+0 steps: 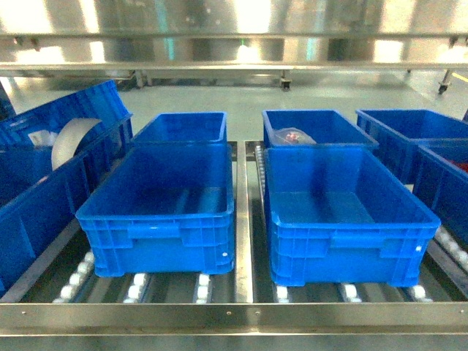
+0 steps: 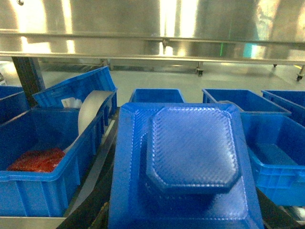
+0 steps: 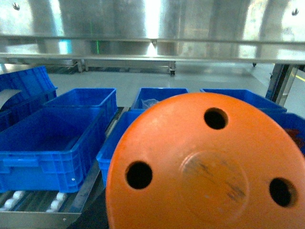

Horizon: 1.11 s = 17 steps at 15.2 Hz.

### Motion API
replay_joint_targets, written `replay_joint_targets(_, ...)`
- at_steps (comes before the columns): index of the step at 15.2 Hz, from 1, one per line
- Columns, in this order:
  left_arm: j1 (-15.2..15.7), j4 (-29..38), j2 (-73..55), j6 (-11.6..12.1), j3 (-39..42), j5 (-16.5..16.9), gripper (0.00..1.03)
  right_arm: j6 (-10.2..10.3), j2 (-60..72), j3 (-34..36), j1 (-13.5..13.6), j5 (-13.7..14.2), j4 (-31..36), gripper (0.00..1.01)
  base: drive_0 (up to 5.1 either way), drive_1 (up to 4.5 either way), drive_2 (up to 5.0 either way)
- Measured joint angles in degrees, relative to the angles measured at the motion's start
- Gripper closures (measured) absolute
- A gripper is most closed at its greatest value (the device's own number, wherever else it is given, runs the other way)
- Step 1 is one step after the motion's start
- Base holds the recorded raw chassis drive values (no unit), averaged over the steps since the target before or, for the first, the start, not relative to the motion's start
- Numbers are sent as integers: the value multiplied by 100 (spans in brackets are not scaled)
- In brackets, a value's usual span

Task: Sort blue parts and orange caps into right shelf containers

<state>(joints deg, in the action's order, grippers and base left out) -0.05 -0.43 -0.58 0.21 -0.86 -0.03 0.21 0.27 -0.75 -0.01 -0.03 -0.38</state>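
Blue part [image 2: 190,167] fills left wrist view, orange cap [image 3: 209,167] right — both tools hidden, grip unreadable.

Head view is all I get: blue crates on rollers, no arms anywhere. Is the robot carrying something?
Observer: It looks so. The left wrist view is filled by a blue part, square with a raised, textured centre.
Visitor: And the other arm?
Observer: Its camera shows a round orange cap with three holes, close to the lens.
Visitor: Anything inside the front crate on my far left?
Observer: Yes. The left wrist view looks into that far-left crate and shows a red heap on its floor.
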Motion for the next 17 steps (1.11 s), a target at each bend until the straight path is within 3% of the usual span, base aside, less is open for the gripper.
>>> replay_joint_targets(17, 0, -7, 0, -2, 0, 2, 60, -7, 0, 0, 0, 0, 0, 57, 0, 0, 0)
